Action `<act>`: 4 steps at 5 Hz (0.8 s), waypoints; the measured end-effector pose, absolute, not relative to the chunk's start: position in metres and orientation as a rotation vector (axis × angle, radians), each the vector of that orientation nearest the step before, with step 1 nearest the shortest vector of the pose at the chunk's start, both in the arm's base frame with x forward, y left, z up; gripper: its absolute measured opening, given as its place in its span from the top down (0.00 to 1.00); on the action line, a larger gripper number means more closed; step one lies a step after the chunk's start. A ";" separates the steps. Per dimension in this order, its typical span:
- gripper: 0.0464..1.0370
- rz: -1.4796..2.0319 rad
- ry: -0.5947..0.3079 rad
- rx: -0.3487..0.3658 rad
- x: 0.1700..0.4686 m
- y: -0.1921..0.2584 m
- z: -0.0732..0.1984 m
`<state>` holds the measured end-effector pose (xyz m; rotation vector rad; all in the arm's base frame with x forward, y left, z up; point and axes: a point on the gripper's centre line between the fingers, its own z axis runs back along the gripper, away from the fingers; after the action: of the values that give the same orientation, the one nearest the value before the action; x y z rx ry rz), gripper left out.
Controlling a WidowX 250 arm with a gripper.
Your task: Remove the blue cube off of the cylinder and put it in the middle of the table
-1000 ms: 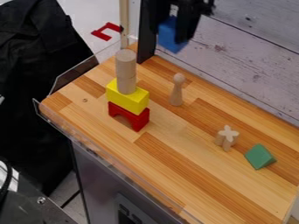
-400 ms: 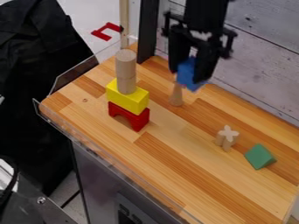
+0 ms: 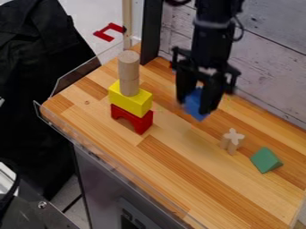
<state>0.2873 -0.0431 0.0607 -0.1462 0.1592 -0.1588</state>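
I am black nearly everywhere. My thick, rounded black arm (image 3: pixel 213 42) wears a narrow greyish band (image 3: pixel 213 23), and a thin black cable (image 3: pixel 241 30) bows out beside it. My black tool (image 3: pixel 195 107) has a broad, angular body (image 3: pixel 206 63) with small knobby projections at its sides and two long, blocky black fingers (image 3: pixel 210 99).

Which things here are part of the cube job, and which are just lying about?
Job:
- blue cube, in the gripper
- cylinder, cube already off it
- table, where the cube goes

Just there:
- yellow block, under the cylinder
- red arch, under the yellow block
- star piece
- green wedge
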 end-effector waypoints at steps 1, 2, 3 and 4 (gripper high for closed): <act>0.48 -0.148 0.145 -0.143 0.291 -0.041 0.054; 0.48 -0.143 0.167 -0.147 0.291 -0.040 0.045; 0.48 -0.147 0.185 -0.147 0.293 -0.040 0.038; 0.48 -0.147 0.201 -0.142 0.298 -0.039 0.029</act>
<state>0.2981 -0.0386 0.0289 -0.1416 0.2009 -0.1472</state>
